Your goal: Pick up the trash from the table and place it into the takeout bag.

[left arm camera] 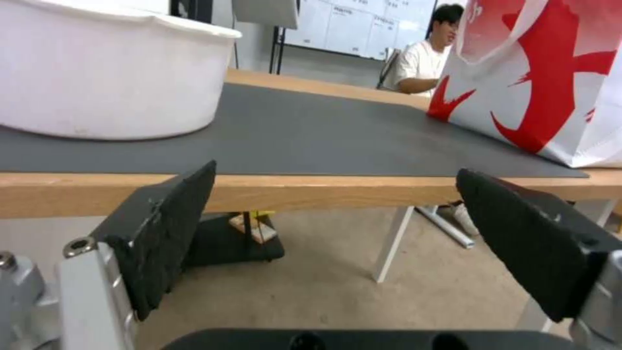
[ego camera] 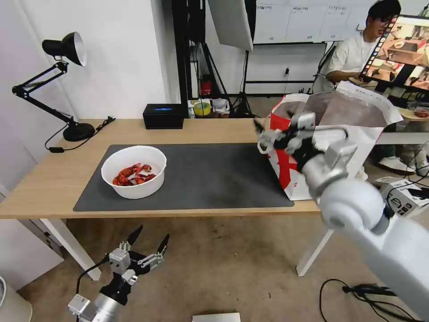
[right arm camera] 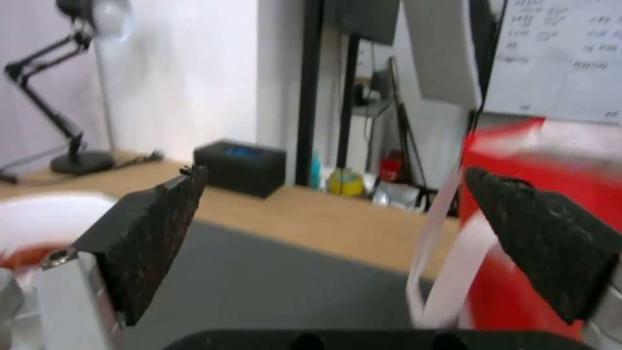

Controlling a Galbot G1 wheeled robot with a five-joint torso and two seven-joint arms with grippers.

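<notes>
Only the bowl of crayfish shells [ego camera: 133,171] remains on the bench [ego camera: 40,188] left of centre; both grippers' jaws are spread, empty, the right gripper [ego camera: 268,134] beside the takeout bag [ego camera: 330,147] at right, the left gripper [ego camera: 147,243] low at lower left.

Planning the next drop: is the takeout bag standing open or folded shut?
Open and upright. The takeout bag stands on the table, its mouth spread wide so the silver foil lining shows.

One bowl [ego camera: 133,171] of shells, left of centre. One bag [ego camera: 330,134], right. One mat [ego camera: 201,176], centre. One table [ego camera: 40,188]. One lamp [ego camera: 58,85], upper left. One black box [ego camera: 163,116], top centre. Two grippers: lower left [ego camera: 149,239], right of centre [ego camera: 263,134].
</notes>
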